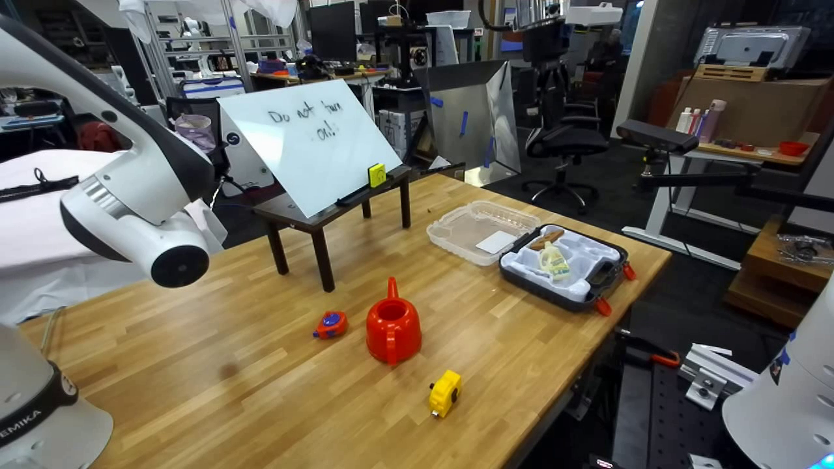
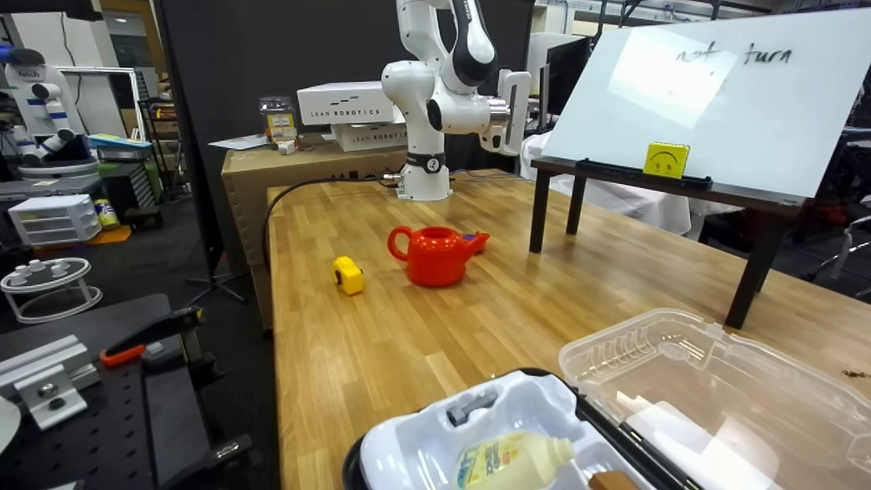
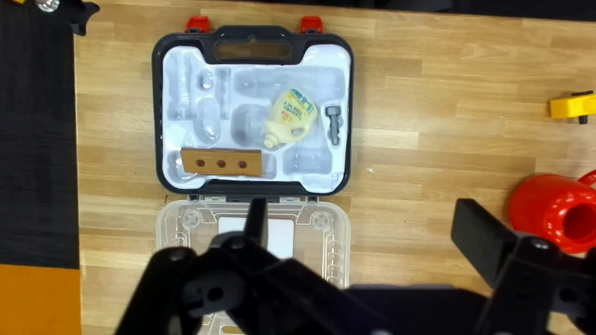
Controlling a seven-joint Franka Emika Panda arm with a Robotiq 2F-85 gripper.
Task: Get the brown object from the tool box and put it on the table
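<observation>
The brown object, a flat oblong bar with three holes, lies in the tool box near its hinge side; it shows in the wrist view (image 3: 221, 162) and in an exterior view (image 1: 546, 240). In an exterior view only its end (image 2: 612, 480) shows at the bottom edge. The tool box (image 3: 157, 121) is open, dark-rimmed with a white moulded insert, and stands on the wooden table (image 3: 409, 139); it shows in both exterior views (image 1: 541, 291) (image 2: 408, 449). My gripper (image 3: 363, 223) is open and empty, well above the table, over the lid and the wood beside it.
The box also holds a pale yellow bottle (image 3: 291, 116) and a grey bolt (image 3: 333, 124). Its clear lid (image 3: 345, 251) lies open. On the table are a red watering can (image 1: 394, 332), a yellow tape measure (image 1: 445, 393), a small red-purple item (image 1: 331, 324) and a whiteboard stand (image 1: 326, 260).
</observation>
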